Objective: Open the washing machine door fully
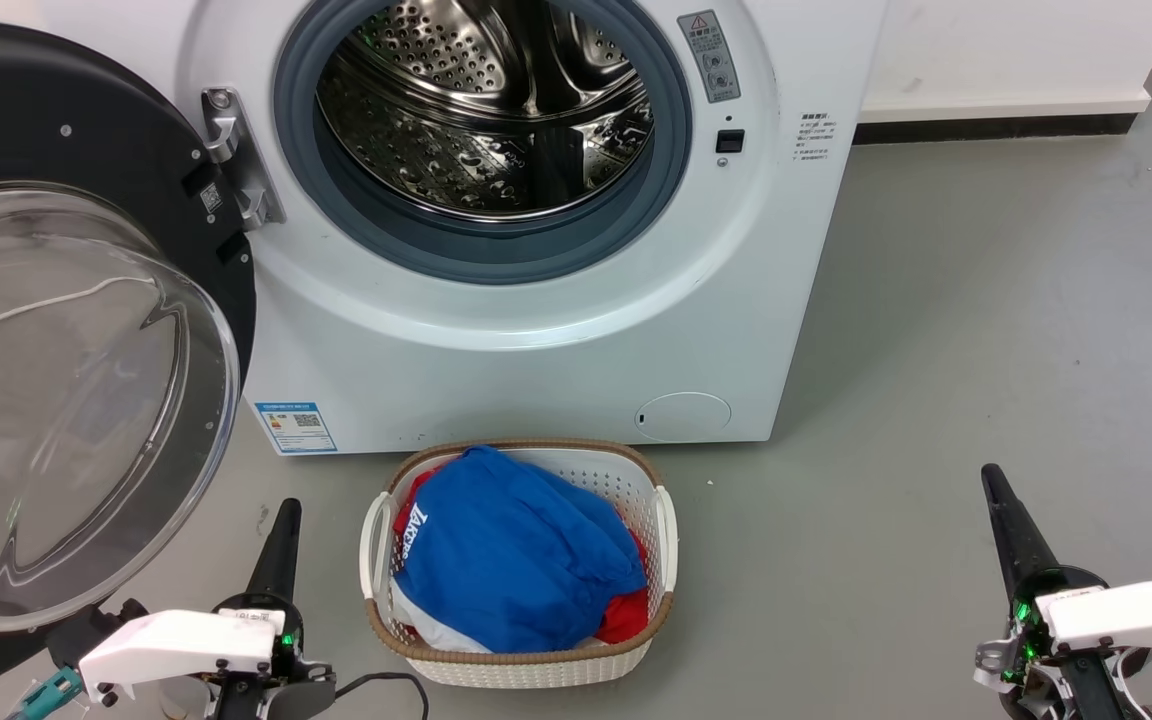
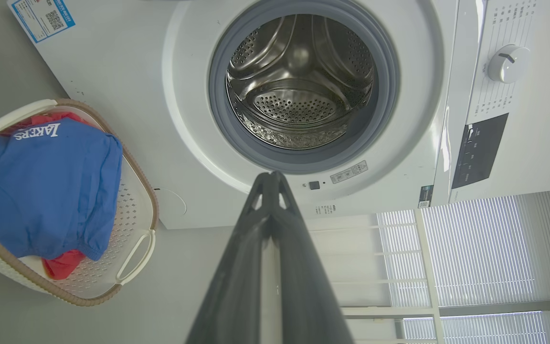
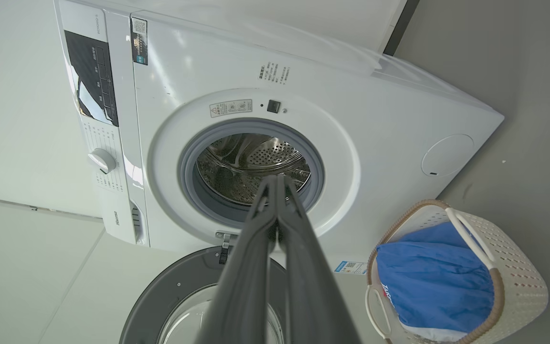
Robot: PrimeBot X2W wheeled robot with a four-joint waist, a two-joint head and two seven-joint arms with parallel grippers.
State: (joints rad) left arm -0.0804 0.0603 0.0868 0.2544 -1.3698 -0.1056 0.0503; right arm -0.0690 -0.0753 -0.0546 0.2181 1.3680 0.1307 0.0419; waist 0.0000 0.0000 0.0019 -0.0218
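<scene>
1. The washing machine [image 1: 536, 340]: a white front-loader, used as the reference for every entry below. Its steel drum [image 1: 481, 110] is exposed inside a grey seal [image 1: 356, 235].
2. The washing machine door [image 1: 76, 350]: a black disc with a bulging clear window. It is swung wide out on the machine's hinge side, inner face to the room, and hangs from the metal hinge [image 1: 236, 160] beside the opening.
3. The left gripper [image 1: 286, 515]: low in front of the machine, near the door's lower edge, with no contact evident. Fingers pressed together, holding nothing.
4. The right gripper [image 1: 991, 478]: low in front of the machine on its latch side, well apart from the door. Fingers likewise pinched together, empty.
5. The basket [image 1: 526, 445]: on the floor directly before the machine, with a blue shirt [image 1: 516, 560] heaped on top.
6. Handling note, as a judgement: the door looks at or near full swing. Any remaining travel suits the left gripper. It should push the black rim far from the hinge, not the glass, slowly, and stop when the hinge resists.
</scene>
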